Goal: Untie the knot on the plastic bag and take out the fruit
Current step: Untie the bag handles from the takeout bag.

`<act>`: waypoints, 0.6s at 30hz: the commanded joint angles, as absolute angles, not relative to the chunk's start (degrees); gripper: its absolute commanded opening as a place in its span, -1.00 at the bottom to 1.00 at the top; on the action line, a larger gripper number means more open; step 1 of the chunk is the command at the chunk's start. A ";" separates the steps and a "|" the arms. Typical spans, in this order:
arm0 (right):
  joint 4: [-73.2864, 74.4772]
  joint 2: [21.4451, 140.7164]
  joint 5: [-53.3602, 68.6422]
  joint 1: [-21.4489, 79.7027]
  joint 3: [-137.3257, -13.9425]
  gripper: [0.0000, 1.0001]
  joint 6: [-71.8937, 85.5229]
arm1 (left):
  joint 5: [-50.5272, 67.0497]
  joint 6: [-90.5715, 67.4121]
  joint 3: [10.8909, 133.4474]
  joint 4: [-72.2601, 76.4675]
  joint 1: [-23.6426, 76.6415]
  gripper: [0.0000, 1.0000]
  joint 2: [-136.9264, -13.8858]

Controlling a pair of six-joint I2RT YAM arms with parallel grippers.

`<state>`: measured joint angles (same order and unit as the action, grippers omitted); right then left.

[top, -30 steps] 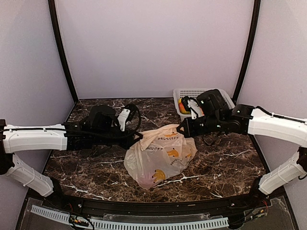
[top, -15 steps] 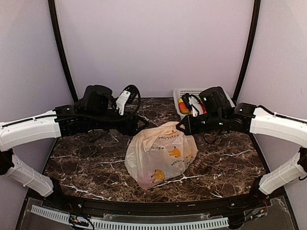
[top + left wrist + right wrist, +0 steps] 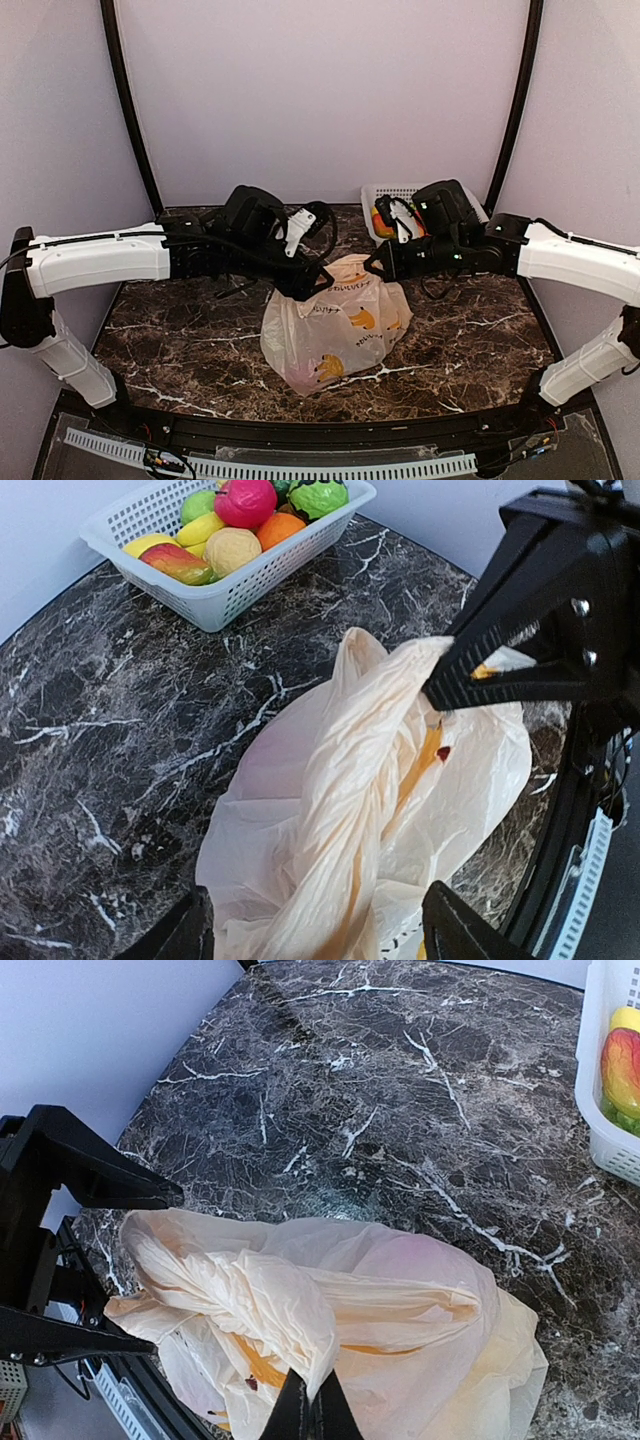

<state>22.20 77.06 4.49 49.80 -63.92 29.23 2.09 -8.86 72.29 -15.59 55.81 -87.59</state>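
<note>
The cream plastic bag with yellow prints lies mid-table. My right gripper is shut on a fold of its upper edge and holds that fold raised. A twisted, bunched band of the bag's plastic, the knot as far as I can tell, runs from that grip toward my left gripper. The left gripper is open, one finger on each side of the band, not pinching it. In the top view it sits at the bag's upper left. What is inside the bag is hidden.
A white mesh basket stands at the back right, holding several toy fruit. Its wall shows at the right edge of the right wrist view. The left gripper's black fingers are close to the bag's left side.
My left arm has shifted a little right at the bag, and its gripper has gone from shut to open. The right gripper has kept its hold in nearly the same place.
</note>
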 commanded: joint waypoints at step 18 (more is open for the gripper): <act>20.21 77.07 4.62 49.46 -65.19 -1.00 29.69 | 2.23 -8.04 74.03 -14.94 56.43 -0.45 -88.83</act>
<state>21.87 77.54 4.93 49.80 -63.94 29.32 1.58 -7.73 72.58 -15.73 56.05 -88.84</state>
